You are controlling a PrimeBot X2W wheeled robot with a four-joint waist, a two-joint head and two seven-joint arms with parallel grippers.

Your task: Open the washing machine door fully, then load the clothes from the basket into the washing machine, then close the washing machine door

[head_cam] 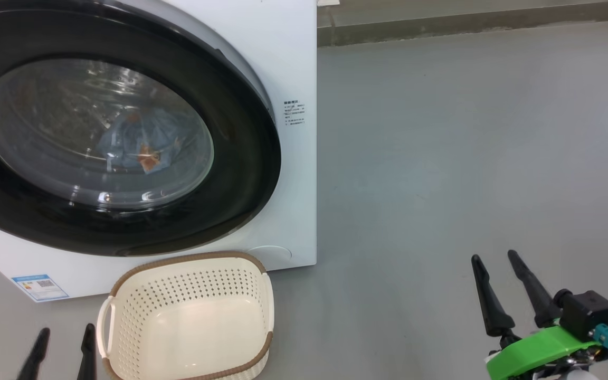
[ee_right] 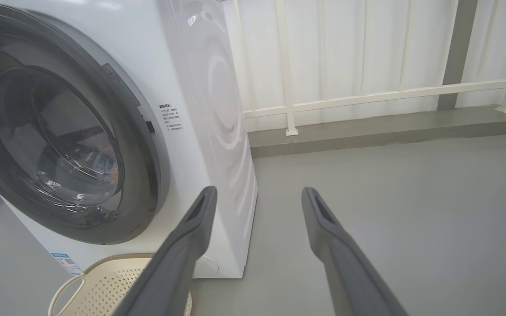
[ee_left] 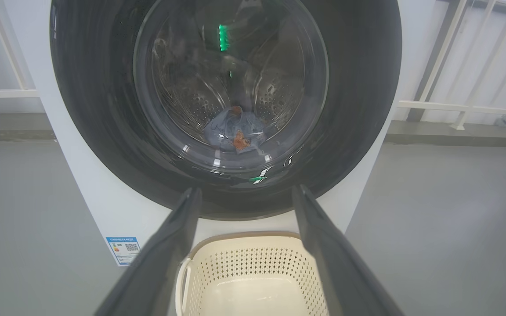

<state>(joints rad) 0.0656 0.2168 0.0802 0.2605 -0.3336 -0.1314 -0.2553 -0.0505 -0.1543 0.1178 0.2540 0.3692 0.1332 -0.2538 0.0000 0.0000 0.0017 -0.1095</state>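
The white washing machine point(head_cam: 293, 63) fills the upper left of the head view, its round black-rimmed door point(head_cam: 240, 158) lying flat against the front. Through the glass, light blue clothes point(head_cam: 140, 145) with orange prints lie in the drum; the left wrist view shows the clothes point(ee_left: 237, 134) too. The cream basket point(head_cam: 193, 295) stands on the floor before the machine with nothing in it. My left gripper point(head_cam: 64, 338) is open just left of the basket. My right gripper point(head_cam: 494, 258) is open over bare floor to the right, holding nothing.
Grey floor point(head_cam: 467, 158) stretches to the machine's right. A raised grey kerb point(ee_right: 367, 131) and a white railing point(ee_right: 367, 94) run along the back wall. A blue label sticker point(head_cam: 40, 287) sits low on the machine's front.
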